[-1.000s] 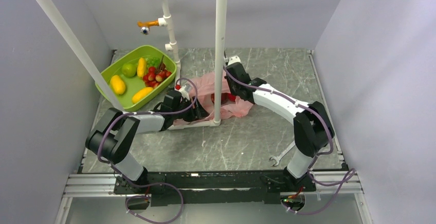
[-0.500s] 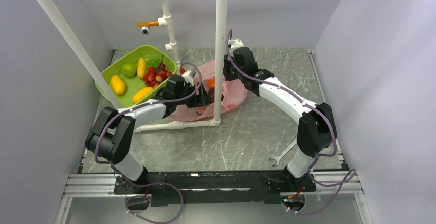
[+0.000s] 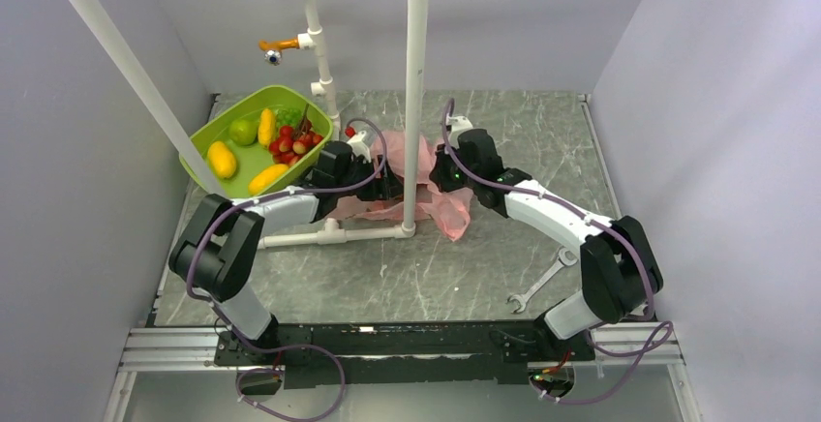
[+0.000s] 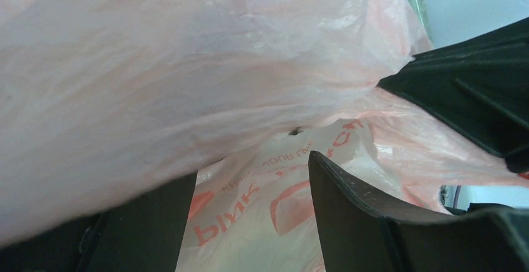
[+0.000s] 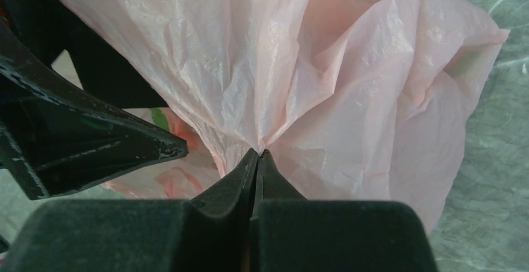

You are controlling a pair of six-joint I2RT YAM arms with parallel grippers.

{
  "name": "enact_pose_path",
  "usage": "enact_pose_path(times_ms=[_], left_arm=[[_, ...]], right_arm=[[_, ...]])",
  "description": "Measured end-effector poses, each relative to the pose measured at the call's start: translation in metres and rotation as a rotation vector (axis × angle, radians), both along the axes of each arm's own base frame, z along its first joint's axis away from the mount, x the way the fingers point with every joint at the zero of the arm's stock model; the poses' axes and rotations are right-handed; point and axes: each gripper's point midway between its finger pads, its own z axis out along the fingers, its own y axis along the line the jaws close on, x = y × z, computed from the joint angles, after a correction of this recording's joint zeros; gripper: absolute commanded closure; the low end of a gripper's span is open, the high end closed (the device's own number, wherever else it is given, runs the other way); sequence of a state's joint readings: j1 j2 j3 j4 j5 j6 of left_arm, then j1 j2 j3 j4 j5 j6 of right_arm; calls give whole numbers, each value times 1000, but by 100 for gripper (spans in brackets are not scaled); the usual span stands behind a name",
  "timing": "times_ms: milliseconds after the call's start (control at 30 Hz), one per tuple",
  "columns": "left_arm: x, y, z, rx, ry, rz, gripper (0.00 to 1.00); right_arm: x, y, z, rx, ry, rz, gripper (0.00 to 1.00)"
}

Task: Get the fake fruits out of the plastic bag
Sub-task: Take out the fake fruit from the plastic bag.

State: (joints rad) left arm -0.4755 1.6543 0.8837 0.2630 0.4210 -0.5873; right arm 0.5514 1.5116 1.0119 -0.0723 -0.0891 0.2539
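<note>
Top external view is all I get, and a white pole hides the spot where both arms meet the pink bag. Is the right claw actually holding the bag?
Observer: Yes. The right wrist view shows the right gripper shut, pinching a fold of the plastic bag.
Operator: And the left claw?
Observer: The left wrist view shows the left gripper open. Bag film drapes over one side of it, and red printed lettering on the bag shows in the gap. No fruit shows in that view.
</note>
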Motion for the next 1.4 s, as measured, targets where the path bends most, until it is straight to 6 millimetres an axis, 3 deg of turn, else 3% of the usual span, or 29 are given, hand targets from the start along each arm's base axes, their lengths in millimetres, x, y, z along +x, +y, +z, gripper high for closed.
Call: enact_pose_path(times_ms=[267,400,533,600,700,867,1133,1267,1400], left_arm=[[9,7,-21,68,-16,53,27],[33,12,-18,136,-65,106,24],[62,3,-11,155,-98,124,22],[70,-2,-13,154,-94,120,17],[74,-5,-26,163,-71,113,17],[86,-11,-49,192,-27,109,27],[94,-16,-48,185,-38,107,59],[88,-15,-47,188,-31,92,71],[65,-7,-40,186,-5,69,77]], right_arm=[[3,2,11,117,-1,1,100],[2,6,16,139,-1,18,100],[3,9,22,156,-7,28,100],[4,10,25,162,-11,30,100],[5,10,26,169,-11,28,100],[4,11,26,177,-6,35,100],[2,9,33,183,-19,34,100],[-1,6,33,184,-23,31,100],[-5,3,24,174,-7,31,100]])
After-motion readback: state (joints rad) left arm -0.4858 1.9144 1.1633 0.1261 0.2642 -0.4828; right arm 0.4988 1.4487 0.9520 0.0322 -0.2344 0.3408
